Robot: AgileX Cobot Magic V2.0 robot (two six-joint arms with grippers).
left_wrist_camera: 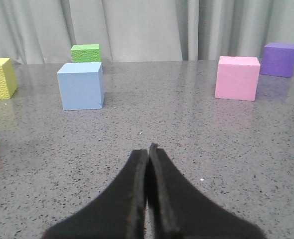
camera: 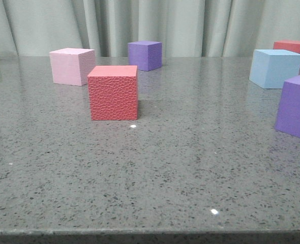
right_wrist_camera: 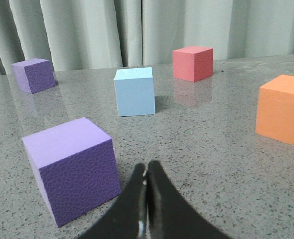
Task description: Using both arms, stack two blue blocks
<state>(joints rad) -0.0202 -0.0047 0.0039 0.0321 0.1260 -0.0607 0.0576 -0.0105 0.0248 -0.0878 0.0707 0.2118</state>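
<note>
Neither arm shows in the front view, so both sit out of that camera's sight. From the left wrist camera, the left gripper (left_wrist_camera: 148,149) hangs low over the surface, its two dark fingers (left_wrist_camera: 132,184) pressed flat together, tips meeting with no gap between them, nothing held. The fingers point forward and slightly down, tips just above the tabletop, not touching it as far as can be seen. Over on the right wrist camera, the right gripper (right_wrist_camera: 147,167) matches that pose: black fingers (right_wrist_camera: 163,204) closed against each other, tips together, empty, aimed forward, low above the surface. Wrists and upper links lie outside every view.
</note>
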